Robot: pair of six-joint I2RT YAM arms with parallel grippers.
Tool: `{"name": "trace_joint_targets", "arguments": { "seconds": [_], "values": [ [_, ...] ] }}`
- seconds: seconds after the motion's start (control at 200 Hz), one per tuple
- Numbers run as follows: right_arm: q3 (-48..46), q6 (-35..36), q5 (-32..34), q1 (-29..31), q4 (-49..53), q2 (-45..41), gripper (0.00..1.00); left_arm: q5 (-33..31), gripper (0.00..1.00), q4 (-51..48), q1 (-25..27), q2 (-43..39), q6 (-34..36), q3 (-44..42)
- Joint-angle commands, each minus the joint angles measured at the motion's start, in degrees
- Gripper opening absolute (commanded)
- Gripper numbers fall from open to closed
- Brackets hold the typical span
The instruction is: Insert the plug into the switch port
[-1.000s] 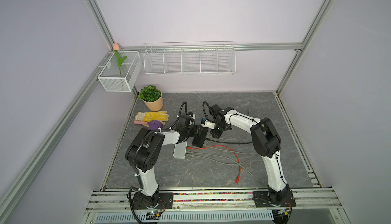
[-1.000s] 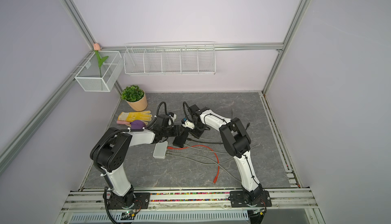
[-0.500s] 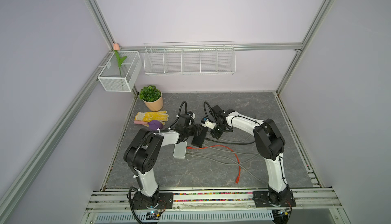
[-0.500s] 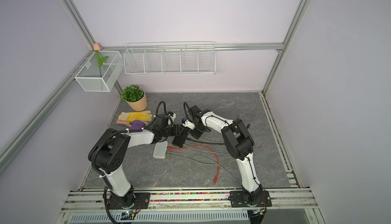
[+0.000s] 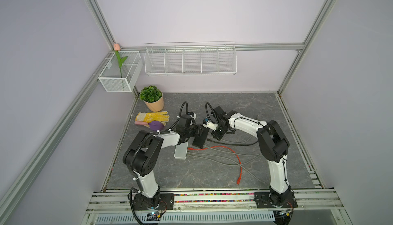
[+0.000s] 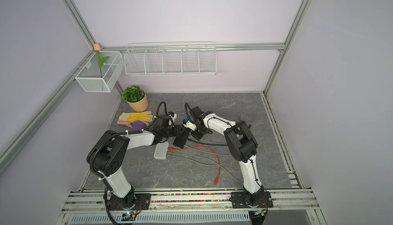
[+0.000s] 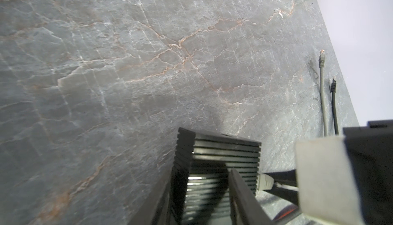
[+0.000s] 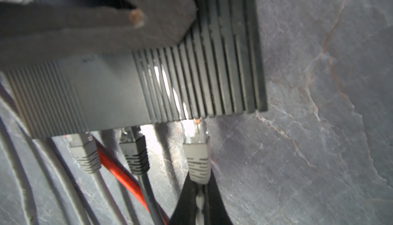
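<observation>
Presently: one grey plug (image 8: 196,155), its clear tip at the mouth of the end port of the black switch (image 8: 191,75); whether it has seated cannot be told. The switch stands mid-desk (image 5: 212,170), between the two arms. The right hand (image 8: 198,194) is clamped on the cable at the tail of the plug's boot. The left hand (image 5: 198,130) is part open over the ribbed casing. A second grey plug (image 8: 85,149) and a black plug (image 8: 134,149) occupy neighbouring ports. Handling, as judged: the plug is light, with a hard, brittle tip and latch tab, a rubbery boot and a limp cable. It is best held on the boot, since a grip further back lets the tip wander. The switch is light and likely to slide unless held.
</observation>
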State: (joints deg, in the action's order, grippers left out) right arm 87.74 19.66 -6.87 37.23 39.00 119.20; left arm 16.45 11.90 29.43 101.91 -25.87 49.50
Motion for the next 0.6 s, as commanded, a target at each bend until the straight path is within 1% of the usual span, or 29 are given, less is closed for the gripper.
{"name": "trace_joint_targets", "arguments": {
  "seconds": [0.0,0.595],
  "values": [
    [-0.35,-1.02,-3.32,1.42,-8.50,-3.57,0.07,6.10,0.42,1.05,2.74,-0.77,-0.15,-0.36],
    [-3.64,-2.96,-2.52,2.07,-14.03,-5.38,0.07,6.41,0.41,1.13,4.66,2.14,-0.52,0.84]
  ]
}}
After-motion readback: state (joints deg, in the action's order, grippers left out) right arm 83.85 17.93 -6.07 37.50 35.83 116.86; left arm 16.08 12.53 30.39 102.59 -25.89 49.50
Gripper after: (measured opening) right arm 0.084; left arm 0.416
